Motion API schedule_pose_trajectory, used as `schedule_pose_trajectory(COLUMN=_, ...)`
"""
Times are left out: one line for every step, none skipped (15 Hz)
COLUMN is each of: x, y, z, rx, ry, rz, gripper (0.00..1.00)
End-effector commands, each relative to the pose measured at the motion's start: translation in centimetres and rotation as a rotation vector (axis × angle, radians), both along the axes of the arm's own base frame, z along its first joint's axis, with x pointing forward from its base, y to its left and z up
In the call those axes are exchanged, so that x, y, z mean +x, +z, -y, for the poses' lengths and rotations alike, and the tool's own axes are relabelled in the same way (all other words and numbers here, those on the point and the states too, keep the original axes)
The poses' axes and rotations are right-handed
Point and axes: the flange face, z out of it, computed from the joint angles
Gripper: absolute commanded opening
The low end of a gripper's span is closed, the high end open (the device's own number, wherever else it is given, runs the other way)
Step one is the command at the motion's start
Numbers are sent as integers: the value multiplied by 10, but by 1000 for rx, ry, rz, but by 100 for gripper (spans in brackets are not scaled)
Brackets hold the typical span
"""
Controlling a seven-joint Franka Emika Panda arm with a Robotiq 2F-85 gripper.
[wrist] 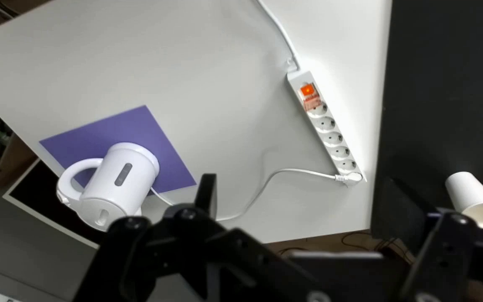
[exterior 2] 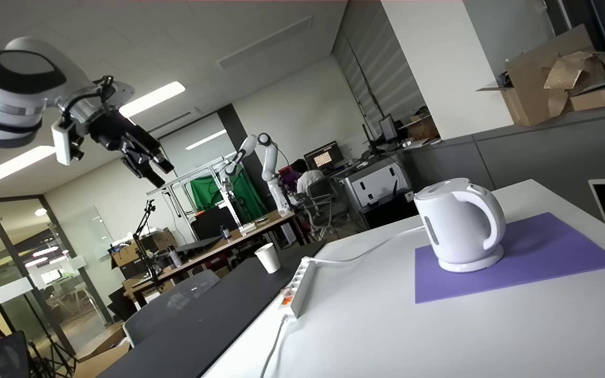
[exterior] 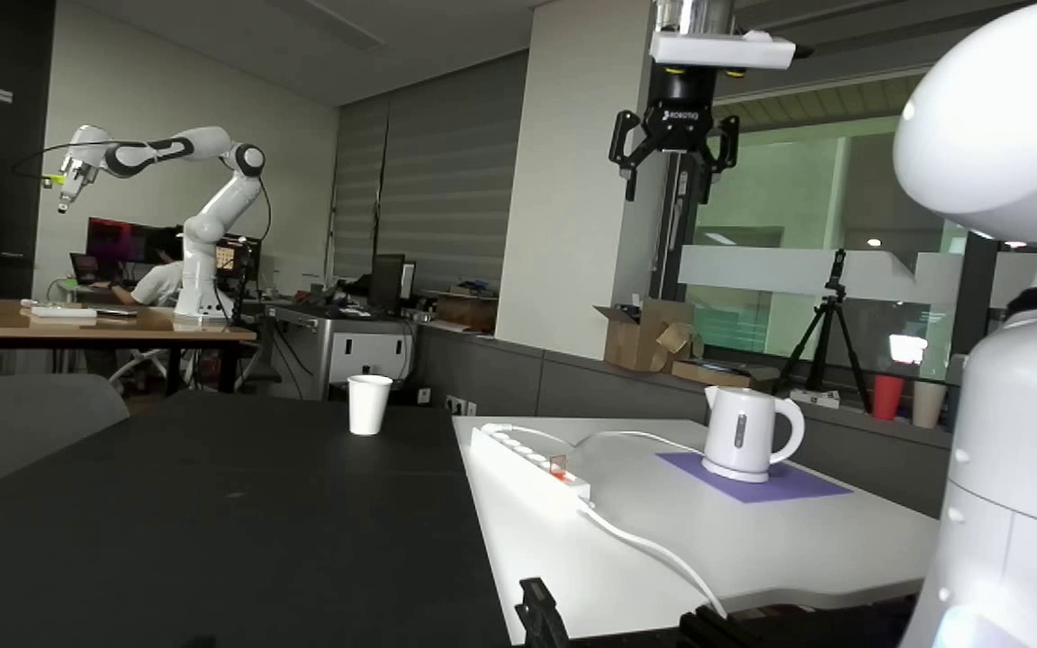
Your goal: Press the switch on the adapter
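On the smooth white counter [wrist: 208, 75]: small square red-orange switch [wrist: 307, 89], black two-fingered gripper [exterior: 670, 187] well apart from it

At one end of the long, narrow white plastic power strip [wrist: 326, 124], the switch sits just beside a translucent reddish flap [wrist: 312, 102]. Power strip lies along the white counter's edge, next to the matte black counter [wrist: 447, 105]. A thick white cord [wrist: 281, 30] leaves at the switch end; at the opposite end sits a white plug [wrist: 352, 178], its thinner white lead [wrist: 308, 171] running toward the white plastic kettle [exterior 2: 457, 226]. Kettle upright on a flat purple sheet [exterior 2: 560, 257]. White tapered cup [exterior: 367, 405] upright on the black counter. Gripper: raised high above counter level in both exterior views, jaws spread wide, holding nothing.
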Motion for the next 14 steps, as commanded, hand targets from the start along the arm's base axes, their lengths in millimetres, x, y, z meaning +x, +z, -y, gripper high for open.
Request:
schedule_pose_trajectory(x=46, y=-29, z=19, rx=19, ry=-12, rz=56, gripper=100)
schedule_pose_trajectory(x=60, y=-41, z=24, rx=25, ry=-9, rz=60, gripper=100)
schedule_pose_trajectory(x=75, y=-53, z=28, rx=30, ry=-3, rz=55, gripper=100)
schedule_pose_trajectory(x=88, y=-68, z=31, rx=30, ry=10, rz=42, gripper=100)
schedule_pose_trajectory(x=101, y=-82, z=33, rx=33, ry=20, rz=29, gripper=100)
schedule_pose_trajectory(x=114, y=-99, z=34, rx=29, ry=37, rz=6, gripper=100)
schedule_pose_trajectory(x=125, y=-114, z=34, rx=24, ry=56, rz=-19, gripper=100)
schedule_pose_trajectory(x=135, y=-128, z=34, rx=15, ry=77, rz=-45, gripper=100)
schedule_pose_trajectory(x=144, y=-141, z=32, rx=9, ry=110, rz=-76, gripper=100)
schedule_pose_trajectory(x=152, y=-154, z=29, rx=4, ry=151, rz=-110, gripper=100)
schedule_pose_trajectory(x=160, y=-165, z=26, rx=4, ry=190, rz=-140, gripper=100)
schedule_pose_trajectory(x=167, y=-176, z=23, rx=2, ry=240, rz=-172, gripper=100)
schedule_pose_trajectory(x=173, y=-185, z=19, rx=3, ry=288, rz=-204, gripper=100)
schedule_pose_trajectory(x=177, y=-194, z=15, rx=1, ry=341, rz=-240, gripper=100)
